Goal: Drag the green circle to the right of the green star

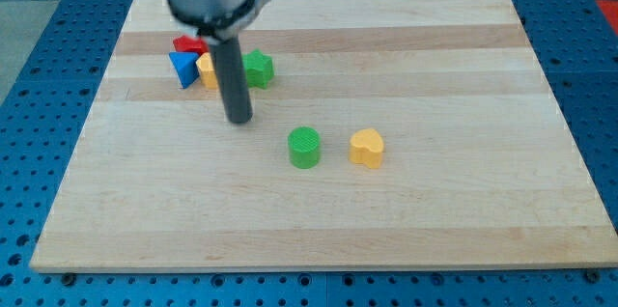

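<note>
Landmark: green circle (304, 147), sitting mid-worktop (463, 201). Yellow heart (367, 148) is near it on the view's right, apart from it. My tip (238, 119) is up-left of the circle, near but not touching. No fingers on this rig, just a bare rod, holding nothing. Green star (258, 69) lies farther up-left of the circle, just beyond the rod, with blue, yellow and red blocks clustered at its left. Judgement: the circle needs pushing toward the view's top, so my tip must first get below it.
</note>
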Motion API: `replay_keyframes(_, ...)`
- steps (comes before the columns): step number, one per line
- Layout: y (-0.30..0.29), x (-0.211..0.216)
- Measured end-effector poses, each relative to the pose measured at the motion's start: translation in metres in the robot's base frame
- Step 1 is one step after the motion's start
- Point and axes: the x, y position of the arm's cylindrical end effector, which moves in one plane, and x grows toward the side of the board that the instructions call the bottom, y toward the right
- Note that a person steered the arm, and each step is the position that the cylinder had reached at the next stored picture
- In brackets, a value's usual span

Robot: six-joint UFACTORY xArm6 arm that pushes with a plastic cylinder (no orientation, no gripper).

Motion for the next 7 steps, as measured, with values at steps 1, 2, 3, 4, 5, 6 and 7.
replay_keyframes(1, 0.014, 0.048)
replay_keyframes(2, 0.072, 0.070)
replay_keyframes(3, 0.105, 0.063)
replay_keyframes(4, 0.088, 0.047)
replay_keyframes(5, 0.066, 0.039)
replay_keyframes(6, 0.062, 0.029)
replay_keyframes(7, 0.069, 0.014)
